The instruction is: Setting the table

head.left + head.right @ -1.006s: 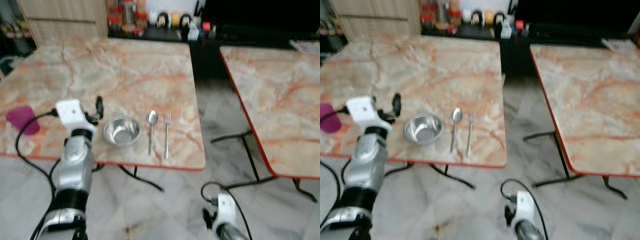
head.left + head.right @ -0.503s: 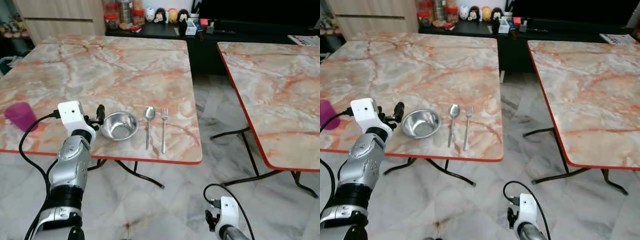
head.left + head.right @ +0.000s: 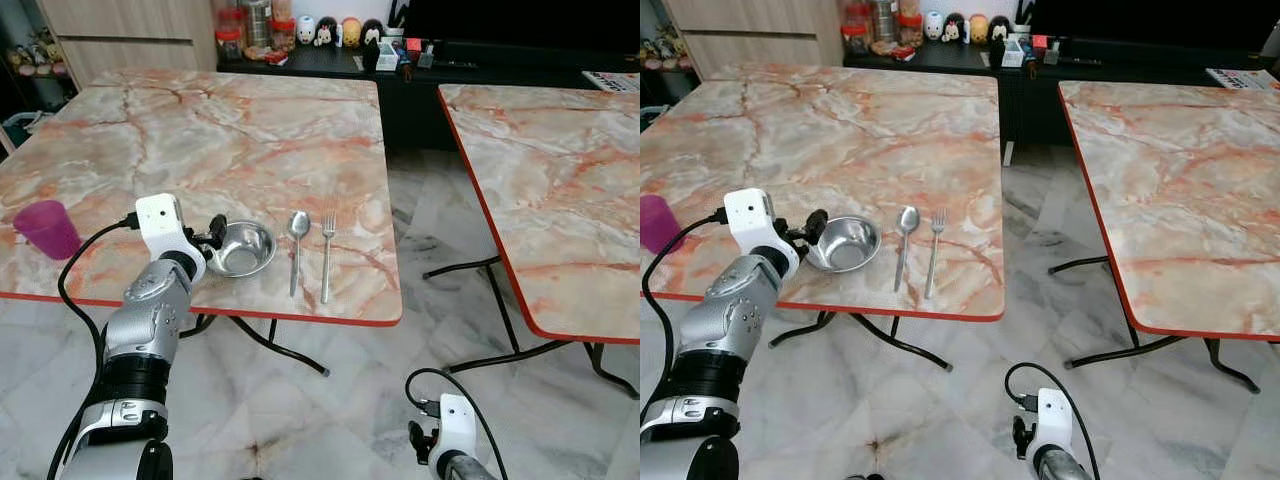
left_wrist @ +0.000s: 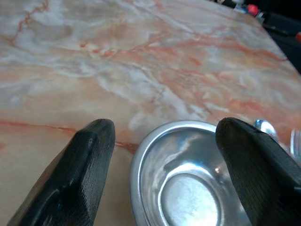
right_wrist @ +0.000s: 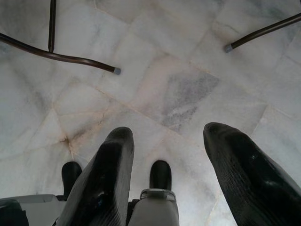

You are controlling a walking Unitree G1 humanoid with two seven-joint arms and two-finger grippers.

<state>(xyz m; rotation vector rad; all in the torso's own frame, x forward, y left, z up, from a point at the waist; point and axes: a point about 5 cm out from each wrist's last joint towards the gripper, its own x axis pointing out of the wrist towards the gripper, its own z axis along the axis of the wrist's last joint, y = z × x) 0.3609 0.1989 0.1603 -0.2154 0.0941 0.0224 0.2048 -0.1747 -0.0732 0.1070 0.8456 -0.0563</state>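
Hovering at the near edge of the marble bench (image 3: 250, 130), the left tool (image 4: 162, 141) gapes wide just short of the steel bowl (image 3: 243, 249). Beyond the bowl lie the spoon (image 3: 297, 248) and fork (image 3: 327, 255); to the left of the tool stands a purple cup (image 3: 45, 228). Hanging over the floor, the right tool (image 5: 169, 155) is spread wide.

No text, label, brand or number can be read on anything here.

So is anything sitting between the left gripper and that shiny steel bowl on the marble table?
Nothing visible. The left gripper is open, with the round steel bowl just ahead of its black fingers, on the marble table.
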